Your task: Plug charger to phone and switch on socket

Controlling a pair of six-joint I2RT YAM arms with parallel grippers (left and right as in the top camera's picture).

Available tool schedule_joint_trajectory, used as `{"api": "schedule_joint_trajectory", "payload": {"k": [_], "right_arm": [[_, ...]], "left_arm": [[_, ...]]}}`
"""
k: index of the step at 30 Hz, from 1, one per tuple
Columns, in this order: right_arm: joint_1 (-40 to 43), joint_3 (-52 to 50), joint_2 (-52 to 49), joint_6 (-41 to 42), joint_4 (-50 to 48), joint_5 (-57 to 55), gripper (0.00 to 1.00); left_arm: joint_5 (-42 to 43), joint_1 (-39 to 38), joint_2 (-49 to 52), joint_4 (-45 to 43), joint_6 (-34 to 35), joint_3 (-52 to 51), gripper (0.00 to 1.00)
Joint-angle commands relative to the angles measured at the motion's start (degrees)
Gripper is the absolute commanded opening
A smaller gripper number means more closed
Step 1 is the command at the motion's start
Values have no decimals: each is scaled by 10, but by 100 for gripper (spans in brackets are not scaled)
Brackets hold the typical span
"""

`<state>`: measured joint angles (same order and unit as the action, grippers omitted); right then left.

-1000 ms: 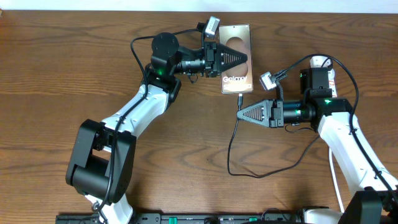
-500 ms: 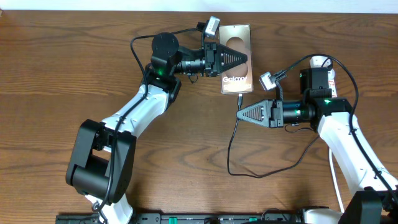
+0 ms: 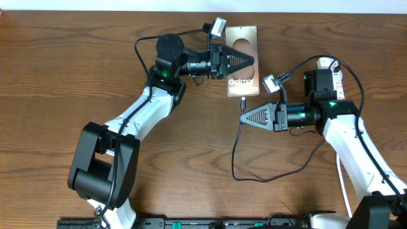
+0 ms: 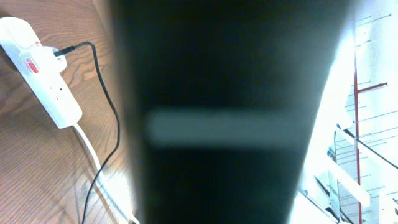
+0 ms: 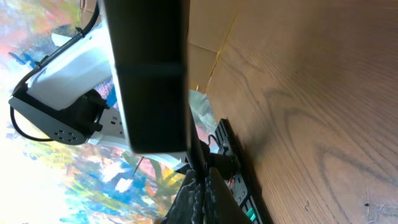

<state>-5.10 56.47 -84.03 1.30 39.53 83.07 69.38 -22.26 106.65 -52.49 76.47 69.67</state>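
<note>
The phone (image 3: 243, 44), bronze with "Galaxy" on it, lies at the back centre. My left gripper (image 3: 251, 62) reaches in from the phone's left edge, turned on its side and shut on the phone. In the left wrist view the phone (image 4: 224, 93) is a dark blurred band that hides the fingers. My right gripper (image 3: 241, 117) is just below the phone, shut on the charger (image 3: 234, 156). The charger's plug tip (image 3: 244, 100) is just below the phone's bottom edge. In the right wrist view the right gripper (image 5: 199, 175) pinches the thin cable under the phone (image 5: 149, 74). The socket (image 4: 56, 102) is white.
The socket (image 3: 332, 65) sits at the right, largely hidden behind my right arm (image 3: 346, 137). The charger cable loops over the wooden table (image 3: 63, 76) in front of that arm. A black rail (image 3: 191, 222) runs along the table's front edge.
My right gripper has shifted slightly left with the charger. The phone has stayed in place. The left arm has stayed where it was.
</note>
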Motion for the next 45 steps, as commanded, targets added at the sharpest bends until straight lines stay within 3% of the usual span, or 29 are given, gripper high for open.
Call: {"api": "schedule_joint_trajectory", "payload": {"k": [1, 21, 45], "right_arm": [[-3, 0, 0, 7, -3, 9, 1], [-3, 0, 0, 56, -41, 9, 1], [-6, 0, 0, 27, -66, 25, 1]], "left_arm": [[17, -3, -13, -8, -8, 6, 7], [23, -4, -13, -8, -28, 6, 7], [-12, 16, -13, -7, -14, 6, 7]]}}
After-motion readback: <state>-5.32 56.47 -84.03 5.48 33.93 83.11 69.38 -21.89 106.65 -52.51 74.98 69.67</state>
